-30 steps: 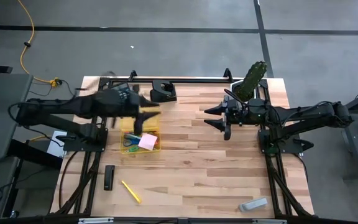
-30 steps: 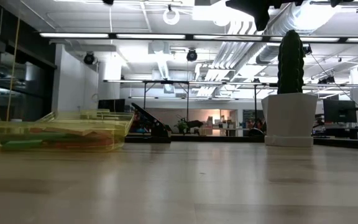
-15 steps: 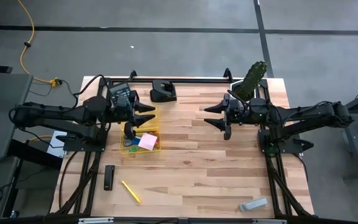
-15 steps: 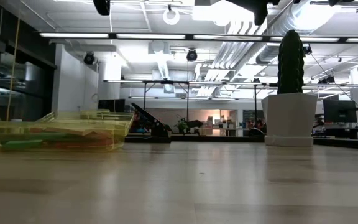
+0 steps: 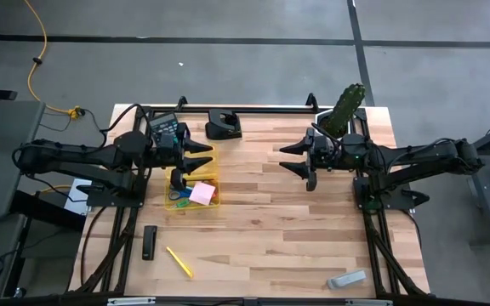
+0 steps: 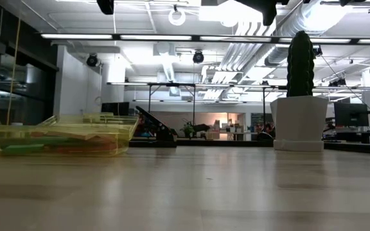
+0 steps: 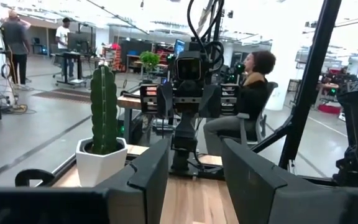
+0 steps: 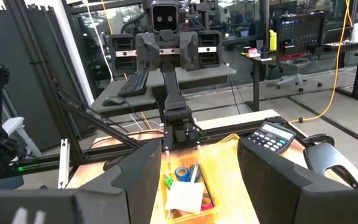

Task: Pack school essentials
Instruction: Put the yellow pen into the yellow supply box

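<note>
The left pincer [image 5: 196,158], which a second ago swept as a blur over the yellow tray [image 5: 214,202], now drifts slowly well above the tray's far end, its fingers spread and nothing between them. Half a second ago it stood in nearly the same pose, so the swing of the left arm is finished and the arm has almost settled. The left wrist view confirms a released state: the two dark fingers [image 7: 148,171] stand well apart, with the opposite arm visible in the gap.

The right pincer [image 5: 297,159] waits at mid-tabletop, at about 9 o'clock from the cactus [image 5: 346,107], likewise released and unmoved across all three instants.

Inside the tray lie the pink note pad [image 5: 201,193], the blue-handled scissors [image 5: 178,188] and a few pens too small to separate. Still loose on the tabletop [image 5: 270,229], at roughly 6 o'clock from the tray and well apart from it, is the yellow pen [image 5: 179,262]; a dark bar-shaped object [image 5: 149,242] lies near it and a grey object [image 5: 346,279] sits toward the near right corner.

The empty, nearly still left pincer over the tray suggests a deposit just completed. Packing appears partly done; the yellow pen is the likely next target.
</note>
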You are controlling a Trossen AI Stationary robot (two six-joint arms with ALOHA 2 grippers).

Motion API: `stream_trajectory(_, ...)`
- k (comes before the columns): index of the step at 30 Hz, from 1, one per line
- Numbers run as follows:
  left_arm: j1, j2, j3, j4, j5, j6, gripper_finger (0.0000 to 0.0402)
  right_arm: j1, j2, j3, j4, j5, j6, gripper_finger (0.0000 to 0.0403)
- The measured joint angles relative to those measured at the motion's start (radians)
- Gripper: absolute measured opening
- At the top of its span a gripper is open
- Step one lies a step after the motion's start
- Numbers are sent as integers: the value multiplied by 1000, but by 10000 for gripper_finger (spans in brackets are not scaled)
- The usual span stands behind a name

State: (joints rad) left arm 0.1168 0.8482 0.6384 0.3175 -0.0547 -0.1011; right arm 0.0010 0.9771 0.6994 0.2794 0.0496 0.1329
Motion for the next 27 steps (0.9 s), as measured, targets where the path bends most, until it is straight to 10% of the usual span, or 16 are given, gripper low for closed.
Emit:
stream_trajectory(9, -113, 74, 105, -284, 1, -4, 138, 0, 0, 0, -5, 0, 23, 206)
stream_trajectory(17, -464, 330, 315, -814, 3, 0, 138, 0, 0, 0, -13, 0, 23, 206)
stream_trajectory(27, -822, 648, 321, -921, 24, -52, 137, 0, 0, 0, -52, 0, 23, 206)
